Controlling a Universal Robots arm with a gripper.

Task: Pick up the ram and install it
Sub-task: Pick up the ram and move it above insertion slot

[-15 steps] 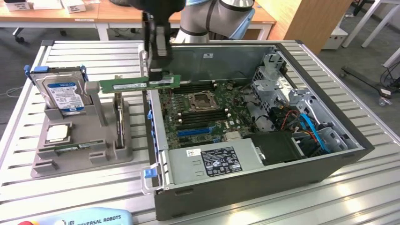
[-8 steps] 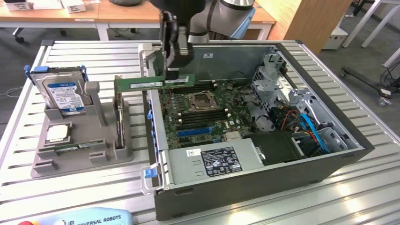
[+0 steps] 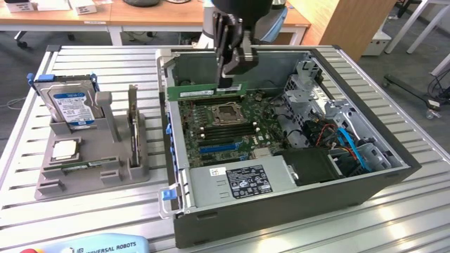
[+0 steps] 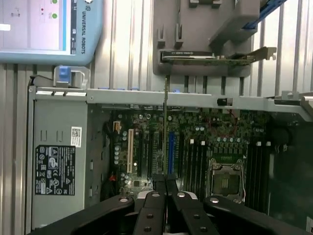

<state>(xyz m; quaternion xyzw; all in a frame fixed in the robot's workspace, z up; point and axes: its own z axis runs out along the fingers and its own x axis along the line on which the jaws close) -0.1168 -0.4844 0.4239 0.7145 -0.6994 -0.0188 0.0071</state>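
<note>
The black metal gripper (image 3: 231, 83) is clamped on the ram (image 3: 204, 93), a thin flat green stick held on edge with its length level. It hangs above the densely studded green motherboard (image 3: 211, 132), well to the side of the square silver processor socket (image 3: 226, 114), high over the open grey steel case (image 3: 281, 211). The case sits on the ribbed aluminium table (image 3: 422, 211), whose edge at the exterior view's left carries a blocky grey plastic holder (image 3: 91, 182).

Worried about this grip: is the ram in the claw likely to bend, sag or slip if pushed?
Probably stiff: the ram juts straight out of the claw, which pinches it near one end. Likely light, since that off-centre hold shows no sag. A push on the free end might pivot it, as the board looks thin edge-on.
</note>
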